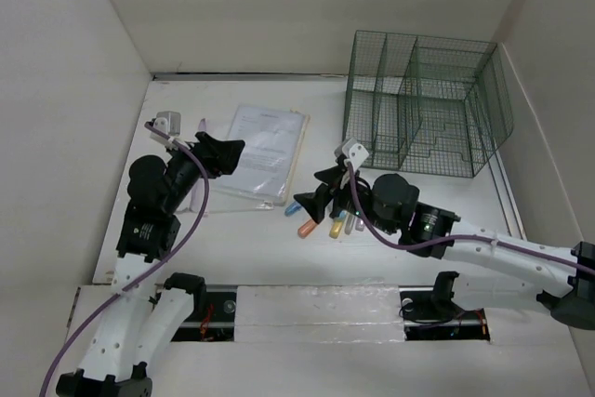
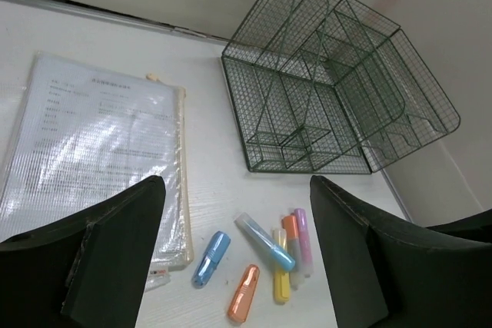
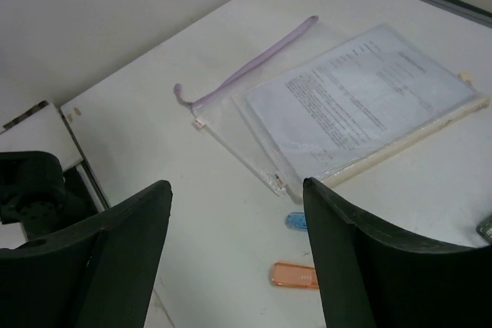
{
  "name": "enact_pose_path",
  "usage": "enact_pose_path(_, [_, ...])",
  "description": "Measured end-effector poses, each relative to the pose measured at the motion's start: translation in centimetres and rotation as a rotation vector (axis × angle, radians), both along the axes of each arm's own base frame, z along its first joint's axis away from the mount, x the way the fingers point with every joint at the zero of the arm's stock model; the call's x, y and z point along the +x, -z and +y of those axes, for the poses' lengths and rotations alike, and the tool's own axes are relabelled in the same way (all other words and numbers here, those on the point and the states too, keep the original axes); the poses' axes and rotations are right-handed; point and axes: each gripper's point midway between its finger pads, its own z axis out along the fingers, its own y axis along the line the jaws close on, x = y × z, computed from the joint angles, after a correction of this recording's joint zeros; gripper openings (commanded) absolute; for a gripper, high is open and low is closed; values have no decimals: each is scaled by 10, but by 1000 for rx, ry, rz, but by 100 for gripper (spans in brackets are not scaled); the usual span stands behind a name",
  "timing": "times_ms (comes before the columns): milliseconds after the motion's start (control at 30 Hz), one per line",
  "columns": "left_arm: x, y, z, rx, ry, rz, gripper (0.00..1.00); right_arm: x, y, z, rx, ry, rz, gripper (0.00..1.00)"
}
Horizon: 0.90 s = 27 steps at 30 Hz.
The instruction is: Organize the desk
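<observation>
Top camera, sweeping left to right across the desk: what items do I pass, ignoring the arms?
clear document pouch → cluster of highlighter pens → green wire-mesh rack

We logged white lower links (image 1: 121, 323) on both arms | round black joint housings (image 1: 153, 188) above them | one purple cable (image 1: 193, 216) per arm | pale camera mounts (image 1: 167, 123) at the wrists | left gripper (image 1: 231, 157), right gripper (image 1: 310, 189): broad matte-black fingers (image 2: 115, 259)

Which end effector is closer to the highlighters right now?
Right. The right end effector is directly beside the highlighters; the left end effector is well off to their left, by the document pouch.
</observation>
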Motion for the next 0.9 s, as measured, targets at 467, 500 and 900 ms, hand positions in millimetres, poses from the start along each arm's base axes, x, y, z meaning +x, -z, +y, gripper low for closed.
enact_pose_path(467, [43, 70, 15, -137, -188, 173, 52, 47, 45, -14, 38, 169, 135, 10])
enact_pose_path(500, [49, 78, 16, -144, -203, 193, 52, 53, 51, -14, 36, 183, 152, 13])
enact_pose_path(900, [87, 120, 39, -172, -399, 259, 54, 142, 150, -20, -19, 378, 386, 50])
